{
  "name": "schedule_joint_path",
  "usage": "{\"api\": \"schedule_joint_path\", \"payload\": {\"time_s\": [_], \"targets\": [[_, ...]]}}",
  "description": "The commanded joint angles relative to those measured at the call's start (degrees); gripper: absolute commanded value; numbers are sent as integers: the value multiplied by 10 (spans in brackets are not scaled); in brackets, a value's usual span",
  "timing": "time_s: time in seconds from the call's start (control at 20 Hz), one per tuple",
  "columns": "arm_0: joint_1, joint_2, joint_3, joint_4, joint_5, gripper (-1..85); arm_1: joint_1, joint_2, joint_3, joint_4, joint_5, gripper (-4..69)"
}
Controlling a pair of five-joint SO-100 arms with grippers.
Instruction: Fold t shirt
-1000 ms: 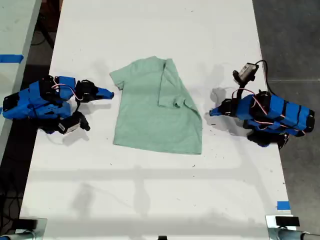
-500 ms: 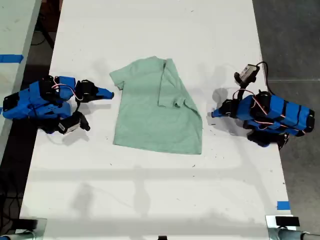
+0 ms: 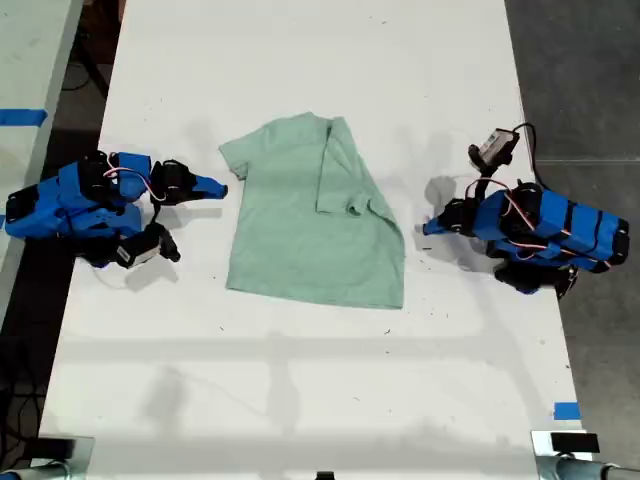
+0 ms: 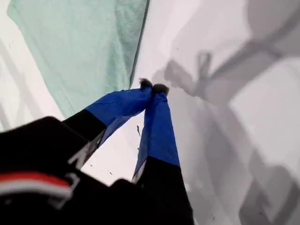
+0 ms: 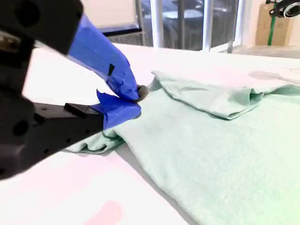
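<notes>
Since a second ago, almost nothing has changed in the exterior view: the t shirt (image 3: 305, 225) lies in the same spot in the middle of the white worktop (image 3: 300, 60), flat, with the side toward the exterior view's right folded over onto its body. My first gripper (image 3: 427, 227), at the exterior view's right, has drawn back a little from the shirt's edge and now sits just beside it, apart from the cloth. My second gripper (image 3: 220, 186), at the exterior view's left, has not moved and points at the shirt below its sleeve.

Along the first wrist view, my first gripper (image 4: 153, 87) has its blue jaws pressed tip to tip with nothing between them, over bare worktop (image 4: 262, 117); the t shirt (image 4: 84, 47) lies just beyond.

Along the second wrist view, my second gripper (image 5: 137, 101) is likewise closed and empty, its tips beside the rumpled sleeve of the t shirt (image 5: 225, 150).
</notes>
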Motion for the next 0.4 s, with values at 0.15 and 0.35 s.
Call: {"api": "schedule_joint_path", "payload": {"time_s": [0.15, 0.35], "targets": [[5, 2, 4, 0, -10, -1, 0, 5, 18, 1, 7, -1], [4, 2, 4, 0, -10, -1, 4, 5, 18, -7, -6, -1]]}}
